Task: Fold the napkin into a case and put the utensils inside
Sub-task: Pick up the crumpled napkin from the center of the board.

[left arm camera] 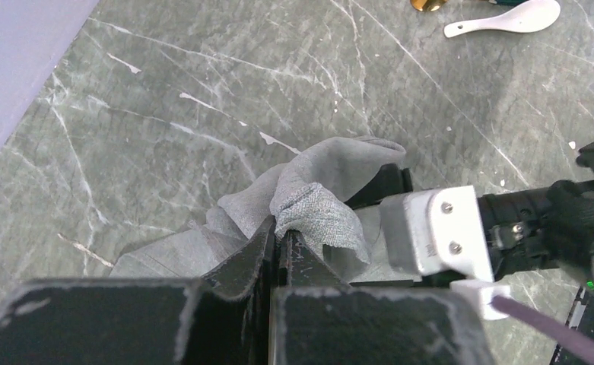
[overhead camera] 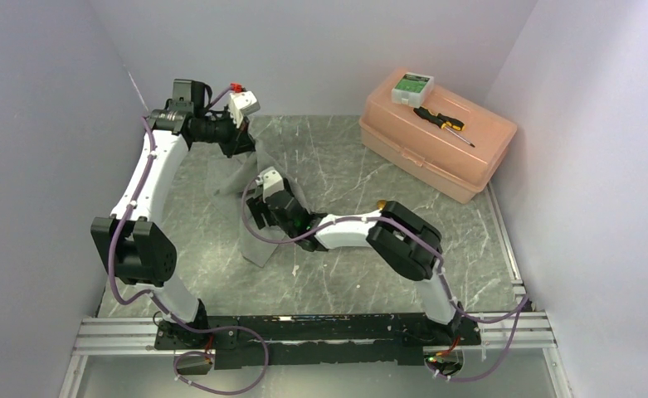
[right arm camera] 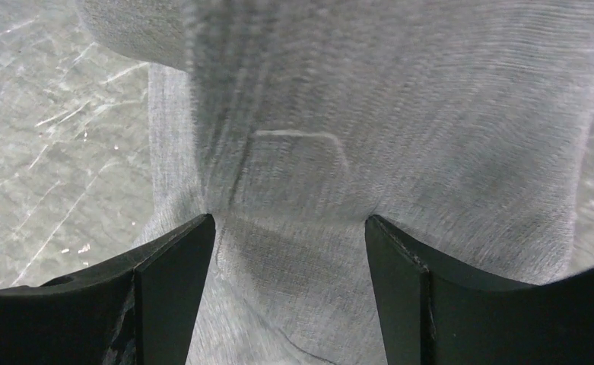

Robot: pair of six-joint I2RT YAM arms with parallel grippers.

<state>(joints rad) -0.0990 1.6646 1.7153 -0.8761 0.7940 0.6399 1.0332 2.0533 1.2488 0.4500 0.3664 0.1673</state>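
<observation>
The grey napkin (overhead camera: 260,246) hangs stretched from my left gripper (overhead camera: 242,146) down to the table. In the left wrist view the left gripper (left arm camera: 282,234) is shut on a bunched corner of the napkin (left arm camera: 320,205). My right gripper (overhead camera: 262,220) is open low over the napkin's middle. In the right wrist view the cloth (right arm camera: 400,137) fills the frame and lies between the open right gripper (right arm camera: 290,228) fingers. The white spoon (left arm camera: 506,18) and the gold spoon (left arm camera: 428,4) lie on the table beyond the napkin. Only the gold spoon's tip (overhead camera: 381,202) shows from the top.
A peach plastic box (overhead camera: 436,141) stands at the back right with a black-and-yellow screwdriver (overhead camera: 441,123) and a small white-green box (overhead camera: 411,87) on its lid. The right arm's white wrist block (left arm camera: 438,232) is close beside the left fingers. Walls enclose left, back and right.
</observation>
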